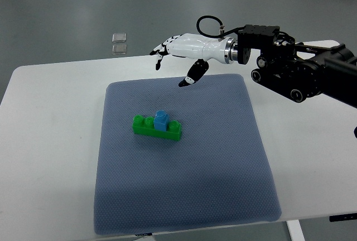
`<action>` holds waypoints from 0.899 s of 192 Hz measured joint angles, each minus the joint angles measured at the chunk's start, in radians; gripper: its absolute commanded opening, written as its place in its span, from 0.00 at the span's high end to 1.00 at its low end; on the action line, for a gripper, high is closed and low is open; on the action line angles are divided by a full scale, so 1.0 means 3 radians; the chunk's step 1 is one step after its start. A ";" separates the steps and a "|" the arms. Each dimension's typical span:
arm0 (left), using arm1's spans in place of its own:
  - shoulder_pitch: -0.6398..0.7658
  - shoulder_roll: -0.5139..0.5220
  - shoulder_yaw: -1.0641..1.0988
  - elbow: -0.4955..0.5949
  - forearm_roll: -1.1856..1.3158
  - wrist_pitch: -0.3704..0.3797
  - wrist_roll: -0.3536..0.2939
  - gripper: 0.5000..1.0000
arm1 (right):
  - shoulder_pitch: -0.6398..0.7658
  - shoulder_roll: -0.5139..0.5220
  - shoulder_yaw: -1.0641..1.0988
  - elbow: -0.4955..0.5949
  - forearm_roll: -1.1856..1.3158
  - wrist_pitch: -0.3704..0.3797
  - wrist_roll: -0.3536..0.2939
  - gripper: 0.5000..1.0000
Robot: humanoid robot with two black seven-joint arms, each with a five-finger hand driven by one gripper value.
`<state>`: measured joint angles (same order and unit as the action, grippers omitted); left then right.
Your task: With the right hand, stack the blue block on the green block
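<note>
A white counter (50, 118) stood on a grey floor (67, 6), with a blue-grey mat (184, 196) spread over its middle and two small clear squares (119, 43) lying on the floor beyond. The blue block (162, 120) sat on top of the green block (157, 128) near the mat's centre. The right hand (181, 51) hovered over the mat's far edge, well apart from the blocks, its fingers (159, 49) spread loosely and holding nothing.

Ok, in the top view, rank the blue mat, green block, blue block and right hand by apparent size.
1. blue mat
2. right hand, though it may sit nearer the camera, which could inflate it
3. green block
4. blue block, on top of the green one
</note>
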<state>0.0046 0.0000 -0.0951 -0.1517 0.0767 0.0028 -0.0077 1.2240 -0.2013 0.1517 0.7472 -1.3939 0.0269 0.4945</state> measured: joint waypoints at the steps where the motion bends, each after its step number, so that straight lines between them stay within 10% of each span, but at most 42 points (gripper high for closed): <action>1: 0.0000 0.0000 0.0000 0.0000 0.0000 0.0000 0.0000 0.00 | 0.0000 -0.0003 0.0004 -0.0003 0.0032 0.0000 0.0000 0.17; 173: 0.0000 0.0000 0.0000 -0.0001 0.0000 -0.0002 0.0000 0.00 | -0.0875 -0.0012 0.1189 -0.0485 0.4203 -0.0032 -0.0256 0.17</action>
<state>0.0046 0.0000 -0.0951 -0.1519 0.0767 0.0022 -0.0077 0.9616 -0.2050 0.5084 0.6017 -0.1331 0.0172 0.4177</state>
